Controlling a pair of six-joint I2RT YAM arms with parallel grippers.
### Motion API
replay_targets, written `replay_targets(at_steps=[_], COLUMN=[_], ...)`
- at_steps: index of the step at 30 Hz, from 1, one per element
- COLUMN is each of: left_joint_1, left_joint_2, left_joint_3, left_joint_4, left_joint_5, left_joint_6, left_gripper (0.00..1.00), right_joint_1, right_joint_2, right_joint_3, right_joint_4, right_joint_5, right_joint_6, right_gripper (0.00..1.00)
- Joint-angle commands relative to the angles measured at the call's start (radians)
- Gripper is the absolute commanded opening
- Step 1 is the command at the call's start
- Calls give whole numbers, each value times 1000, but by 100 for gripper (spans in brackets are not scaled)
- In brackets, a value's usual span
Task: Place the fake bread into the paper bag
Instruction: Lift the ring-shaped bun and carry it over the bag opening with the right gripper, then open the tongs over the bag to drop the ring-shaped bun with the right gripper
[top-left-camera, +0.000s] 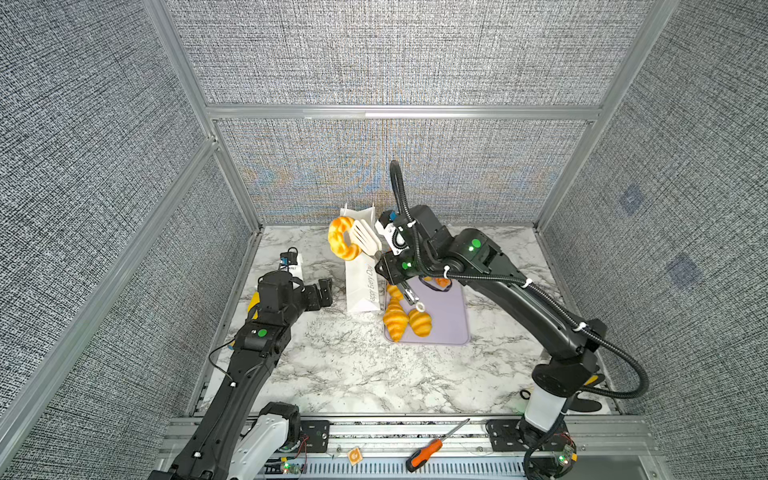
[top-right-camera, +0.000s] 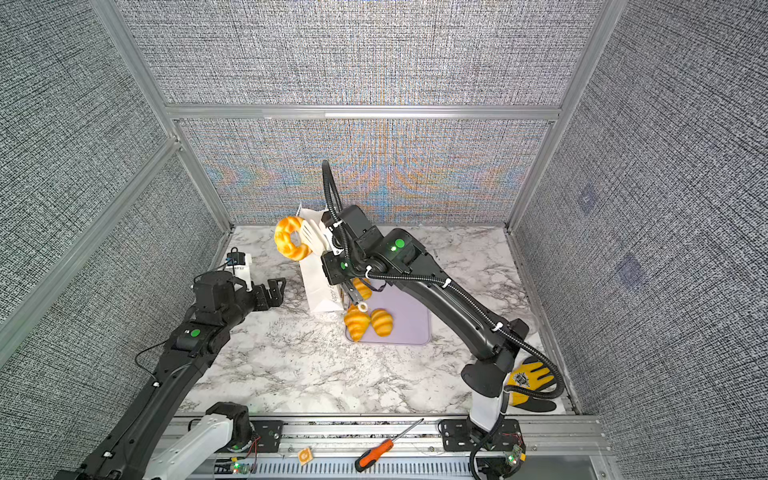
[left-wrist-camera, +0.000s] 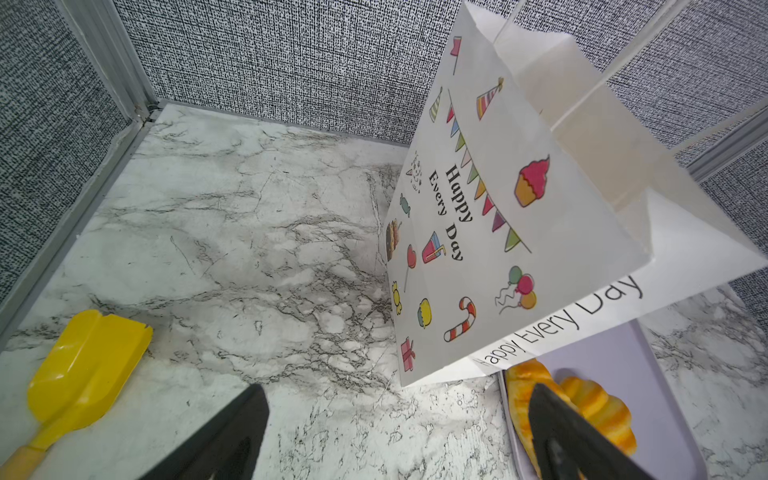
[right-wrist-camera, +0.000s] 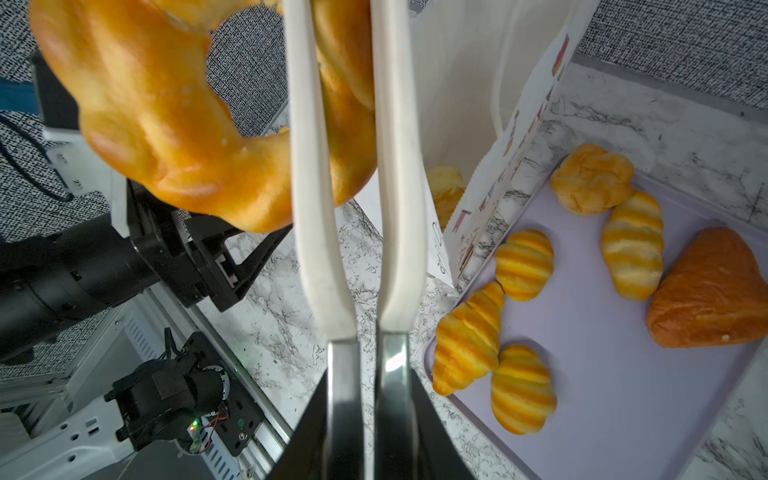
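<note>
Well above the marble table (top-left-camera: 340, 374), the right gripper (right-wrist-camera: 365, 419) is closed around the metal handles of a pair of white tongs (right-wrist-camera: 311, 166), and the tongs in their turn pinch the ring doughnut (top-left-camera: 334, 243) by one side of its ring. The doughnut hangs in the air close to the open top of the paper bag (top-left-camera: 361, 286). In both top views it overlaps the upper left corner of the bag, and I cannot tell if it is exactly over the mouth or just beside it. The bag stands upright, its narrow lettered side towards the camera head, right beside the lilac tray (top-left-camera: 449, 320).

In the right wrist view one golden pastry (right-wrist-camera: 446, 187) lies inside the bag, low down. On the tray there are six pieces more (none of them touched by the tongs): a round bun (right-wrist-camera: 592, 178), four striped croissants (right-wrist-camera: 523, 264) and a darker orange-brown croissant (right-wrist-camera: 710, 291).

The left gripper (top-left-camera: 325, 293) is low, just left of the bag, with its jaws spread wide; a small gap separates it from the paper. A yellow scoop (left-wrist-camera: 87, 365) lies on the table near the left wall.
</note>
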Motion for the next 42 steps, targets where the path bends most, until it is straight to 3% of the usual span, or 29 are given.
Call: replay_targets(at_steps=[1, 14, 31, 42], left_joint_1=[3, 1, 2, 2], left_joint_2=[-6, -11, -5, -3], left_joint_3=[-1, -3, -3, -7], left_joint_4=[15, 10, 19, 21], left_joint_5=[-2, -9, -7, -8], left_joint_6=[1, 3, 2, 3], left_gripper=[99, 99, 99, 99], right_joint_1=[-18, -76, -99, -95], right_joint_2=[10, 39, 61, 135], right_joint_3=[12, -20, -40, 49], right_joint_4=[57, 112, 112, 42], right_joint_5=[19, 15, 152, 238], right_joint_6=[-47, -104, -103, -110], right_gripper=[26, 27, 27, 27])
